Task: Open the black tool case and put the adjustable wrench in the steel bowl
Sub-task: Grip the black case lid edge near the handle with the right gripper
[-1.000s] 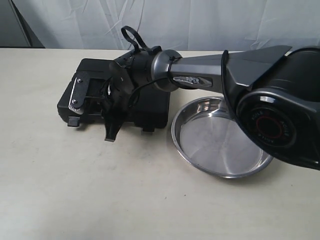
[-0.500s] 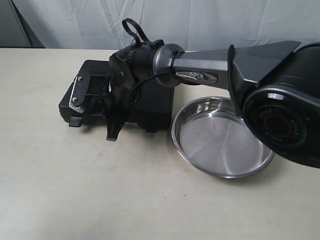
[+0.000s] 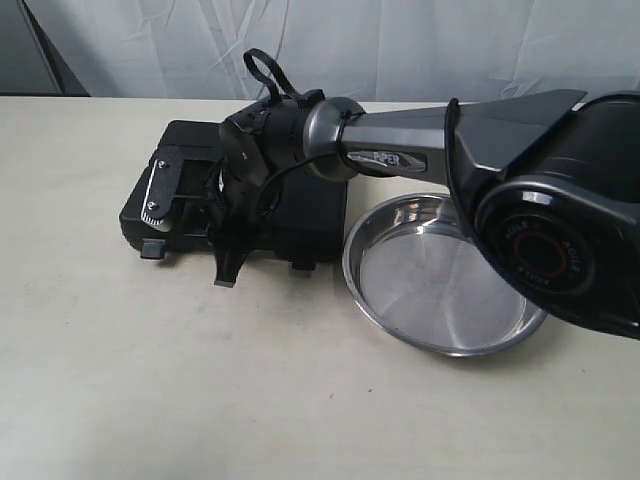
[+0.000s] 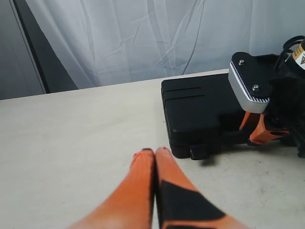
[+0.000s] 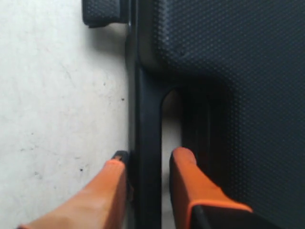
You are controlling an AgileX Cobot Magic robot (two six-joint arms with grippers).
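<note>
The black tool case lies closed on the table, so the adjustable wrench is hidden. My right gripper reaches across to the case's front edge. In the right wrist view it straddles the moulded handle: the outer finger touches the bar and the other sits in the handle slot with a thin gap, so it reads as open. The steel bowl stands empty to the right of the case. My left gripper is shut and empty, hovering over bare table short of the case.
Two small latches stick out of the case's front edge. The right arm's bulky joint overhangs the bowl's right side. A white curtain hangs behind the table.
The right gripper and the case have shifted together slightly to the right and toward the front. The bowl has not moved.
</note>
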